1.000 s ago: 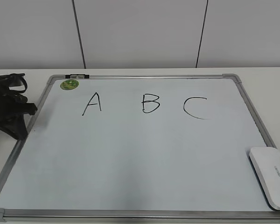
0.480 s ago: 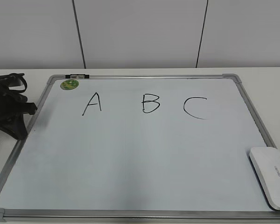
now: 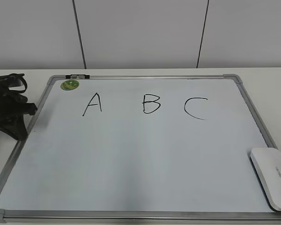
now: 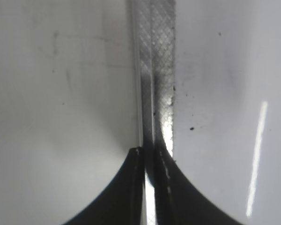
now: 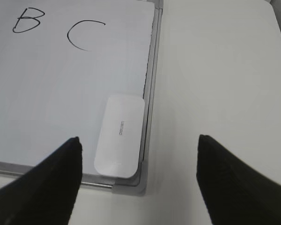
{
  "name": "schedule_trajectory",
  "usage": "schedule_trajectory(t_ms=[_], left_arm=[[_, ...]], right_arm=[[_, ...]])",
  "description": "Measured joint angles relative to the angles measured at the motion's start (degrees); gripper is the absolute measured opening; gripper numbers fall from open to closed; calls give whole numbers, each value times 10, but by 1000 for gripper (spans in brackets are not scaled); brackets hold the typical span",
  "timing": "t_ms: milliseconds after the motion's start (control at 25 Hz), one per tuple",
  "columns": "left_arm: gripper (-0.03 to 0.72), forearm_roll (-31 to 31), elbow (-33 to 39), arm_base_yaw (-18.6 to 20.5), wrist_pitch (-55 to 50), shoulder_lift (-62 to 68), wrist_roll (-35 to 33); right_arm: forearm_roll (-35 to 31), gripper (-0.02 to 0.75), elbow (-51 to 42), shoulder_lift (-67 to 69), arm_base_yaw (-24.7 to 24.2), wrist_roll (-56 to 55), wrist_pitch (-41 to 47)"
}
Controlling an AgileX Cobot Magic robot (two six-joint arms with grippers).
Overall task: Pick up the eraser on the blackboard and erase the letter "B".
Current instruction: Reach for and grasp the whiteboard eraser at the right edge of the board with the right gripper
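The blackboard (image 3: pixel 140 159) is a white board in a silver frame, lying flat, with black letters "A" (image 3: pixel 92 104), "B" (image 3: pixel 151 103) and "C" (image 3: pixel 195 108). The white eraser (image 3: pixel 271 177) lies on its near right corner. In the right wrist view the eraser (image 5: pixel 120 136) rests against the frame, with "B" (image 5: pixel 27 21) and "C" (image 5: pixel 84 35) far beyond it. My right gripper (image 5: pixel 138 140) is open and empty, short of the eraser; it is out of the exterior view. My left gripper (image 3: pixel 11 112) is shut at the board's left edge, its tips (image 4: pixel 152 152) over the frame (image 4: pixel 155 70).
A round green sticker (image 3: pixel 70 85) and a small black clip (image 3: pixel 77 76) sit at the board's far left corner. White table (image 5: pixel 225 93) lies right of the board. A white panelled wall (image 3: pixel 140 33) stands behind.
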State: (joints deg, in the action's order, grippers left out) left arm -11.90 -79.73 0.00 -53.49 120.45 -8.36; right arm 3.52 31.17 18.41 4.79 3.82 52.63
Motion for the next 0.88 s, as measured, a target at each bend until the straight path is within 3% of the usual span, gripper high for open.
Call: schedule_trajectory(t_ms=[160,520,880], left_arm=[[11,0,0,0,0,0,0],[11,0,-1,0,-1,0,0],[11,0,-1,0,-2,0,0]], right_arm=[[-13,586,0,60,0,-6,-36],[-52,586,3,239,0,-6,-23],[-66,587,66,386,0,4,-6]])
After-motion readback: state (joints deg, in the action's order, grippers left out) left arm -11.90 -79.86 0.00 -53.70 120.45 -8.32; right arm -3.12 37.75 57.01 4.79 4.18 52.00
